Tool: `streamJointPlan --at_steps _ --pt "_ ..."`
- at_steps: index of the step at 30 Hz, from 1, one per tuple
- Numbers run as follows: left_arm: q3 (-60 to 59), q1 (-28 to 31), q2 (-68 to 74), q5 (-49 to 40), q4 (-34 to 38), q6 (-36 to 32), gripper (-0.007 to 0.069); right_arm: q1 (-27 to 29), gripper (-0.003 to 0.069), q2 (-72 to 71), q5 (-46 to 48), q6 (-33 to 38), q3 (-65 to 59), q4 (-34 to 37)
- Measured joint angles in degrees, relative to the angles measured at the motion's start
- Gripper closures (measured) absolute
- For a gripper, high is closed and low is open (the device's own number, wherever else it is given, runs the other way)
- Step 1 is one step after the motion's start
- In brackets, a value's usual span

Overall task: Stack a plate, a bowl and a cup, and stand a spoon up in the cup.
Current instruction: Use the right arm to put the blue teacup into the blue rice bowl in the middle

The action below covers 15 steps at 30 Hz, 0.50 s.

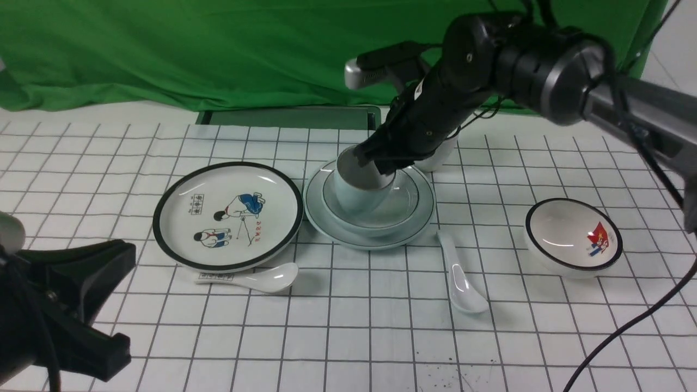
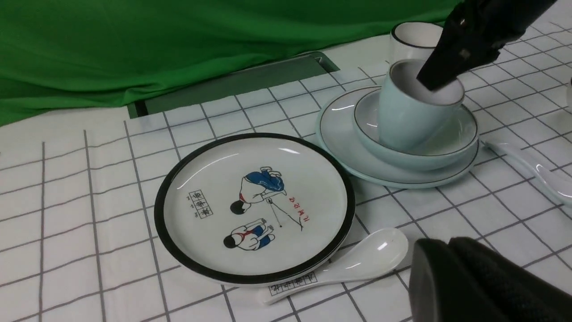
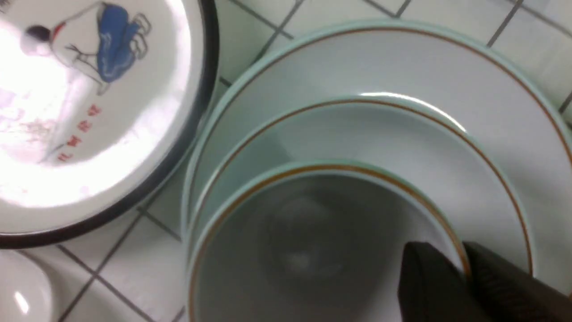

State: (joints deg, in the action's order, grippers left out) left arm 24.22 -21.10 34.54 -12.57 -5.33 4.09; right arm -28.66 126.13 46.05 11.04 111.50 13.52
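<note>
Nearest, the left end effector (image 2: pixel 440 251) rests closed and empty, while the right end effector (image 1: pixel 375 163) pinches the rim of the tilted cup (image 1: pixel 356 193) in the bowl (image 1: pixel 405 215) on the plate (image 1: pixel 318 209), so the next move is probably to level it, release and fetch the spoon (image 1: pixel 463 277) at the plate's 4 o'clock.

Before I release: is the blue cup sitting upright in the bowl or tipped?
Tipped. The cup leans in the bowl, its mouth slanted, rim pinched by the right gripper.
</note>
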Motion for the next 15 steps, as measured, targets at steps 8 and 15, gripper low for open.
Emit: streamJointPlan --at_steps 8,15 --pt "0.11 0.00 0.00 -1.96 0.81 0.07 0.0659 0.20 0.0422 1.55 1.85 -1.01 2.39 -4.12" --pt "0.53 0.00 0.00 -2.62 0.81 0.07 0.0659 0.20 0.0281 0.45 6.13 -0.67 6.94 -6.14"
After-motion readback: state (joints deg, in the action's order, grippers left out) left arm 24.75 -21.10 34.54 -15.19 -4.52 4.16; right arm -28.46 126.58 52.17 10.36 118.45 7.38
